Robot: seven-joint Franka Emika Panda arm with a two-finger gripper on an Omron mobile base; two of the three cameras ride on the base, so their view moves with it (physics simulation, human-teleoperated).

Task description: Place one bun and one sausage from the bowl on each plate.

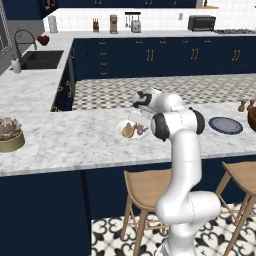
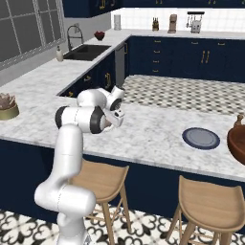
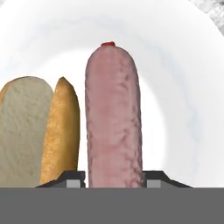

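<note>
The hand (image 3: 113, 177) is seen over the round white plate (image 3: 183, 87), its two dark tips set on either side of the long pink sausage (image 3: 113, 118) at the sausage's near end. Contact at the tips is hidden by the lower edge of the hand view, so whether the sausage is pinched or just released cannot be told. The sausage lies across the plate's middle, and just beside it is the split golden-brown bun (image 3: 41, 131), cut face pale and crust orange; touching or apart cannot be settled. From the left base view the same white plate (image 1: 123, 125) is found on the grey-white marble surface (image 1: 75, 140), with the bun (image 1: 128, 130) on it and the white arm bent over it.

The flat dark blue-grey plate (image 2: 201, 138) sits well apart from the white plate on the same surface and looks bare. Beyond it, farther from the white plate, the deep reddish-brown bowl (image 2: 238, 141) is cut by the frame edge; its contents cannot be made out.

Judged: first plate about served, second plate not yet. The sausage is taken as light, smooth, round, likely to roll or slip; best gripped across its mid-length. The bun is taken as soft and crushable, to be gripped lightly across its width.
</note>
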